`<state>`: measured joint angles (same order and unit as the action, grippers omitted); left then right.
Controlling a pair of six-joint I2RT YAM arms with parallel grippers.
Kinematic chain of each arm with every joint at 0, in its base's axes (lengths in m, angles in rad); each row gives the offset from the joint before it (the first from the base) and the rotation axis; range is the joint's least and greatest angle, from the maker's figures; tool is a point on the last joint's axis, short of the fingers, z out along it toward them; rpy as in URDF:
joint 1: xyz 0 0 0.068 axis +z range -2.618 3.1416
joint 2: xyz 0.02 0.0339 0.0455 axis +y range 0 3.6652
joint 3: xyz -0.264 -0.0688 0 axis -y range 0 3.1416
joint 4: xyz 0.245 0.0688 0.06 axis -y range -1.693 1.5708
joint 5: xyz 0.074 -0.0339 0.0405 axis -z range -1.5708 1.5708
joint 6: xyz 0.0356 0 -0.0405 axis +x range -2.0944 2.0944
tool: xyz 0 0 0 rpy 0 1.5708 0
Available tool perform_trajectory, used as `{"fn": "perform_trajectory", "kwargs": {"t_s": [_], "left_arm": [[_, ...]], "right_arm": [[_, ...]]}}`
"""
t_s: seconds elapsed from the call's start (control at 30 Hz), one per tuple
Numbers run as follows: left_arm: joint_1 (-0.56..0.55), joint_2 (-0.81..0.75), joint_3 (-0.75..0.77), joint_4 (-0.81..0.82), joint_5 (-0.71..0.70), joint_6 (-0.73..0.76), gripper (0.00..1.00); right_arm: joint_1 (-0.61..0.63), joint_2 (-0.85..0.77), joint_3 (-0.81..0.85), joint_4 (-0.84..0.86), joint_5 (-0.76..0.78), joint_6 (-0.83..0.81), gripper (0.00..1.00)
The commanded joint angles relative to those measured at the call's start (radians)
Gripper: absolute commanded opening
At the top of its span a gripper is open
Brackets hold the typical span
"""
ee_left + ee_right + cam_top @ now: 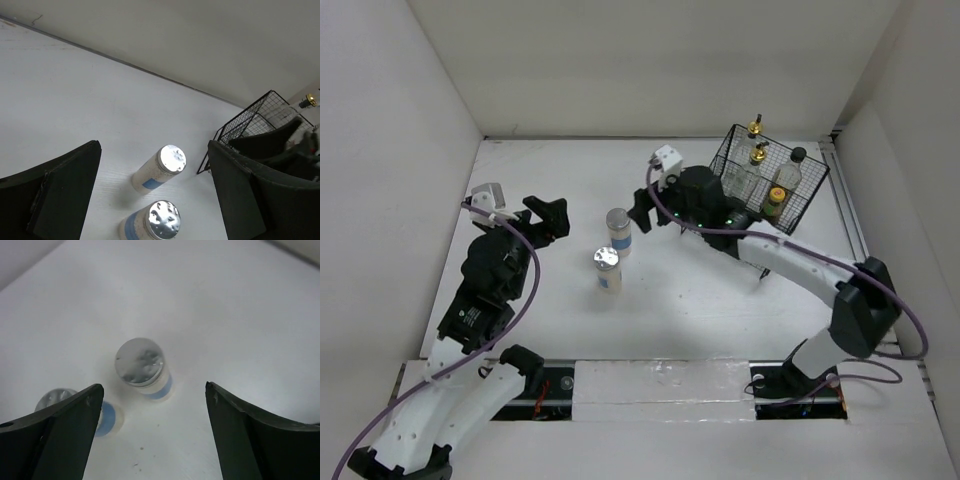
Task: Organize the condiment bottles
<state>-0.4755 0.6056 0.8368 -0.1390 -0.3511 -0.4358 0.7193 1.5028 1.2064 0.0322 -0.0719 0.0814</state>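
right gripper (151, 386) hovering wide, empty, by jar (140, 362) | advice: centring jaws on it, lowering straight, clearing neighbour jar (55, 399) | left gripper (154, 145) idling wide

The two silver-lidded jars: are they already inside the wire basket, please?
No, both silver-lidded jars stand on the table, well left of the wire basket.

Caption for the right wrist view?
Open right gripper framing one silver-lidded jar, a second jar beside it, on white table.

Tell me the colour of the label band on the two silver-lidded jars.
Blue, on both jars; the left wrist view shows it best.
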Motion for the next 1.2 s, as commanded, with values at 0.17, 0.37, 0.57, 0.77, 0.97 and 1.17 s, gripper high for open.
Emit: {"fn": "perform_trajectory", "kwargs": {"t_s": [0.17,0.37,0.57,0.77,0.97,1.17], "left_arm": [[0.005,0.003,0.021,0.035,0.020,0.002,0.84],[0.005,-0.006,0.021,0.035,0.020,0.002,0.84],[0.005,-0.006,0.021,0.035,0.029,0.002,0.84],[0.005,-0.006,0.021,0.035,0.029,0.002,0.84],[0.005,-0.006,0.012,0.035,0.029,0.002,0.84],[0.005,-0.006,0.012,0.035,0.029,0.002,0.84]], "right_arm": [[0.080,0.201,0.202,-0.077,-0.023,-0.014,0.93],[0.080,0.303,0.260,-0.097,-0.013,-0.023,0.94],[0.080,0.353,0.291,-0.097,0.024,-0.023,0.85],[0.098,0.395,0.300,-0.097,0.038,-0.023,0.77],[0.108,0.404,0.300,-0.106,0.067,-0.005,0.58],[0.108,0.275,0.251,-0.028,0.134,-0.005,0.41]]}}
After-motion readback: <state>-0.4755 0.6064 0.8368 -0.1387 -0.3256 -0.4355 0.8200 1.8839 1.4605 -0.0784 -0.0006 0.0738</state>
